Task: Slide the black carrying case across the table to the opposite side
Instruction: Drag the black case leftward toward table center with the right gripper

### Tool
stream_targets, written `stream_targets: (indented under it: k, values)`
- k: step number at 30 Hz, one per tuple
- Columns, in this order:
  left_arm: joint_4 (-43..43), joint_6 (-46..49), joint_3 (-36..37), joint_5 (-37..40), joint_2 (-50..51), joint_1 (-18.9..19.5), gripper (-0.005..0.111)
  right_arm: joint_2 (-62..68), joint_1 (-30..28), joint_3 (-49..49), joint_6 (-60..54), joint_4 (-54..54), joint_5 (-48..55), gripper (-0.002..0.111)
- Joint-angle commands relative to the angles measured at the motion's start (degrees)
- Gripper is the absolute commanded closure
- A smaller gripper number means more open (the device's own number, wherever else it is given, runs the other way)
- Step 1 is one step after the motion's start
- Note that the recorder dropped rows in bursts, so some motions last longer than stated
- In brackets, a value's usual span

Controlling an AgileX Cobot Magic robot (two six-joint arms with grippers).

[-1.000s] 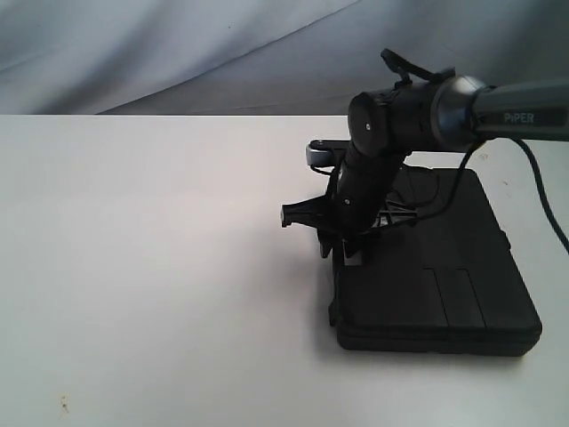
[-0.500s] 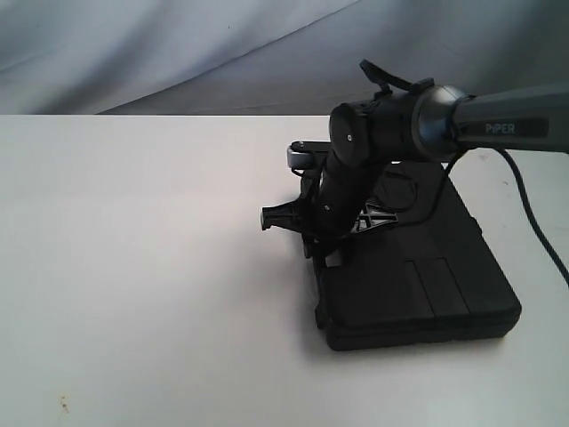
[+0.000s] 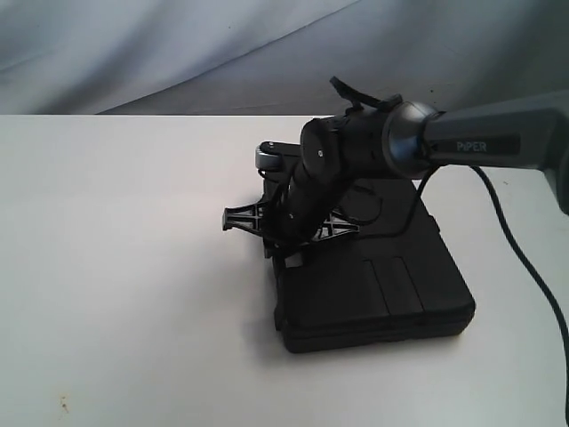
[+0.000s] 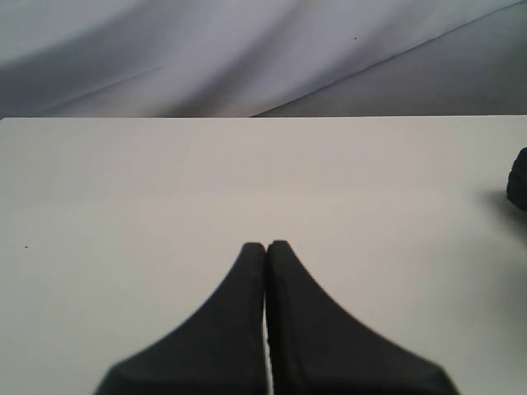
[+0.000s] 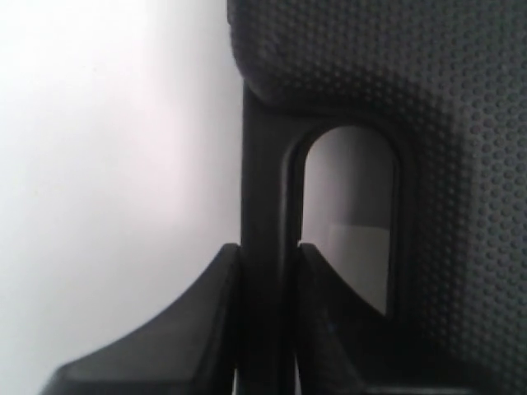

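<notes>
The black carrying case (image 3: 373, 285) lies flat on the white table (image 3: 124, 267), right of centre in the exterior view. My right gripper (image 3: 286, 253) reaches down at the case's left edge and is shut on the case's handle bar (image 5: 263, 206), one finger on each side of it; the handle's oval opening (image 5: 347, 206) shows beside it. The case's dimpled lid (image 5: 445, 99) fills much of the right wrist view. My left gripper (image 4: 266, 245) is shut with nothing in it, above bare table; it does not show in the exterior view.
A grey cloth backdrop (image 3: 178, 53) hangs behind the table's far edge. The right arm's black cable (image 3: 524, 267) loops over the table to the right of the case. A dark object (image 4: 519, 177) sits at the edge of the left wrist view.
The right gripper has dragged the case leftward across the table by its handle, and the arm has reached further left with it. The case has also turned slightly.
</notes>
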Motion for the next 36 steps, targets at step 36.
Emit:
stream_targets:
  k: [36]
  values:
    - [0.00,-0.12,0.27,-0.15,-0.08,0.04,0.107,9.23,4.23,-18.33,24.63,-12.98,-4.18,0.108]
